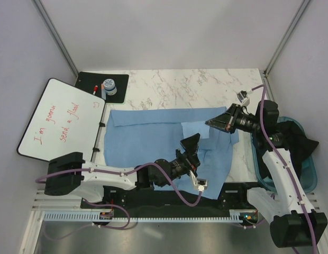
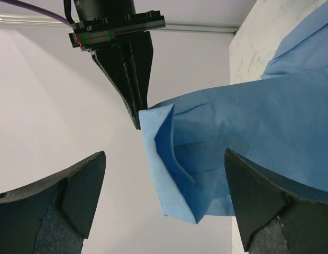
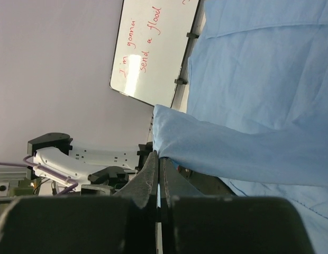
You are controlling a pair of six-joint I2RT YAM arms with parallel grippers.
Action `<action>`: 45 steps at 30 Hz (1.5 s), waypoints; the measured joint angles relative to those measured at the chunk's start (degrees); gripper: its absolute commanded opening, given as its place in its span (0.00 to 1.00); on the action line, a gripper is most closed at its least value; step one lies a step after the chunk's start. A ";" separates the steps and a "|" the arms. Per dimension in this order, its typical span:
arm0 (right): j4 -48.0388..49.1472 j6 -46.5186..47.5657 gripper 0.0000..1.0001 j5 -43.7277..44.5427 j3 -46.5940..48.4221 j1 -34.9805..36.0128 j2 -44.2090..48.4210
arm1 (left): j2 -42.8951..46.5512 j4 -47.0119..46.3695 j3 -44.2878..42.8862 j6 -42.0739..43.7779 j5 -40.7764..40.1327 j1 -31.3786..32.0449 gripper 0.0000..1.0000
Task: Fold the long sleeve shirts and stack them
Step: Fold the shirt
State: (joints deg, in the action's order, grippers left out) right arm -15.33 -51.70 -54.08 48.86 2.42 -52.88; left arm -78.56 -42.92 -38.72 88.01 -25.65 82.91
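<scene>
"Shirt (image 1: 148, 143) folded at that point?"

"Hardly begun. It lay spread across the table (image 1: 169, 84), mostly flat, rumpled at its near right corner. No stack showed anywhere."

"What had your pincers got?"

"My right pincer (image 1: 208, 123) was clenched on the end of one sleeve (image 3: 243, 153), raised off the table above the shirt's right side. My left pincer (image 1: 192, 142) stood wide open, grasping nothing, over the shirt's middle and facing the cuff (image 2: 164, 159). That cuff hung just ahead of its fingers (image 2: 74, 196), apart from them."

"What was left?"

"By my reckoning, nearly all: the sleeve laid in, the body folded, then the stacking. I saw only this one shirt on the table; dark clothing lay in the bin at the right."
</scene>
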 measured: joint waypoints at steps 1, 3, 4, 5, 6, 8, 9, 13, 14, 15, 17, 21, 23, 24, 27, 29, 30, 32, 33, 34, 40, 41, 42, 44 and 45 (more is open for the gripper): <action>0.17 -0.33 0.00 -0.22 -0.63 0.00 0.39 | -0.87 -1.01 -0.11 0.48 0.00 -0.22 0.99; 0.42 -0.81 0.00 -0.57 -1.60 0.00 1.05 | -2.25 -1.99 -0.37 1.33 0.02 -0.92 0.96; 0.55 -1.07 0.00 -0.81 -1.97 0.00 1.49 | -3.02 -2.23 -0.59 1.77 0.04 -1.53 0.94; 0.74 -1.11 0.00 -1.14 -2.16 0.00 1.84 | -3.61 -2.23 -0.94 2.12 0.04 -2.10 0.90; 0.81 -1.11 0.00 -1.31 -2.27 0.00 2.08 | -4.02 -2.25 -1.27 2.34 0.04 -2.60 0.87; 0.98 -1.07 0.00 -1.55 -2.45 0.00 2.64 | -4.59 -2.19 -2.36 2.84 -0.02 -3.65 0.76; 1.01 -1.05 0.00 -1.57 -2.58 0.00 2.91 | -4.61 -2.01 -3.02 2.97 -0.33 -4.07 0.71; 0.85 -0.79 0.00 -1.57 -3.74 0.00 3.98 | -3.85 0.85 -6.40 2.58 -1.29 -4.35 0.35; 0.63 -0.57 0.00 -1.57 -3.93 0.00 4.13 | -3.43 1.75 -6.99 2.38 -1.36 -4.35 0.24; 0.33 -0.15 0.00 -1.51 -4.22 0.00 4.35 | -2.82 3.19 -7.43 1.99 -1.38 -4.33 0.19; -0.13 0.37 0.00 -1.46 -4.46 0.00 4.57 | -1.42 6.27 -7.69 1.14 -1.40 -4.20 0.10; -0.61 1.14 0.30 -1.81 -4.48 0.20 4.85 | 1.51 14.69 -7.85 -1.64 -1.70 -2.84 0.02; -1.44 2.60 0.38 -2.12 -4.42 0.33 4.70 | 2.99 22.27 -8.87 -4.98 -1.60 -2.08 0.02; -2.84 4.46 0.40 -2.73 -3.78 0.02 4.24 | 3.80 26.75 -9.86 -7.32 -1.22 -1.73 0.02; -7.19 11.28 0.40 -4.66 -0.07 -0.83 2.32 | 5.31 39.67 -14.67 -15.34 0.61 -1.18 0.02; -12.35 18.99 0.40 -5.27 5.75 -1.62 0.31 | 5.86 46.58 -17.42 -20.79 2.29 -1.14 0.02; -14.25 22.03 0.40 -5.11 8.09 -1.81 -0.39 | 6.03 49.09 -18.10 -22.93 2.95 -1.14 0.02; -17.75 28.79 0.43 -4.83 13.16 -2.80 -1.57 | 6.21 54.49 -18.88 -27.87 5.33 -1.14 0.02; -18.93 31.36 0.44 -4.57 14.67 -3.19 -1.75 | 6.19 57.31 -19.02 -30.21 6.82 -1.14 0.02; -20.41 34.47 0.45 -4.09 16.26 -3.63 -1.97 | 6.08 60.15 -19.08 -32.30 8.35 -1.11 0.02; -24.35 47.39 0.44 0.74 20.76 -4.31 -7.74 | 6.95 71.65 -20.85 -40.02 19.61 -1.11 0.02; -24.33 48.46 0.44 1.40 21.49 -4.50 -10.05 | 7.91 73.16 -21.44 -40.52 21.94 -1.09 0.02; -24.20 49.33 0.43 1.86 22.25 -4.57 -12.74 | 8.98 74.18 -21.79 -40.76 23.58 -1.07 0.02; -23.63 50.53 0.42 2.97 23.54 -4.68 -18.58 | 11.04 75.80 -22.18 -41.00 26.05 -1.07 0.02; -23.04 51.06 0.41 3.74 23.80 -4.72 -21.86 | 12.35 76.52 -22.18 -41.07 26.93 -1.07 0.02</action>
State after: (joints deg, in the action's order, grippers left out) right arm -38.37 -0.64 -50.35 72.66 -2.31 -74.74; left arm -66.22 33.61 -60.90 46.94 1.28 81.84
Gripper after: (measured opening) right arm 0.427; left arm 0.027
